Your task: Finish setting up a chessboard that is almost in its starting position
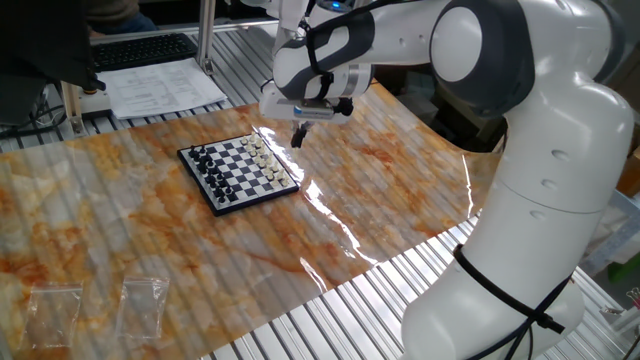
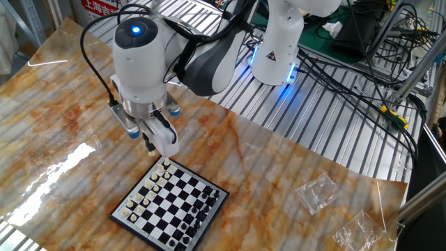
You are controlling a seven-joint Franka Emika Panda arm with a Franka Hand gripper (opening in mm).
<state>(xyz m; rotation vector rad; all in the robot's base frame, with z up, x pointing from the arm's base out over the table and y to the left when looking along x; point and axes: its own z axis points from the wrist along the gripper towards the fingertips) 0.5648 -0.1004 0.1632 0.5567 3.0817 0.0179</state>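
A large white robot arm (image 1: 520,170) is seen reaching from its base at one side of the table across to the chessboard, its wrist with a lit blue ring (image 2: 134,29) pointed downward. The table (image 1: 420,190) is covered by a glossy sheet with a marbled orange and cream pattern, laid over ribbed metal slats. A white printed paper sheet (image 1: 165,85) is placed on the slats beyond the marbled sheet, beside a dark keyboard (image 1: 140,48). Two clear plastic bags (image 2: 317,192) are laid flat near one edge of the marbled sheet, well apart from the board. The chessboard (image 1: 238,172) is set on the marbled sheet, roughly in its middle, with black pieces ranged along one side and cream pieces along the opposite side. The gripper (image 2: 151,148) is held well above the table beside the corner of the board on the cream side, its tip close to the rim and with a small cream piece at it. The fingers (image 1: 298,136) are seen as a single dark narrow tip, pinching the small piece. The individual pieces are too tiny to be identified.
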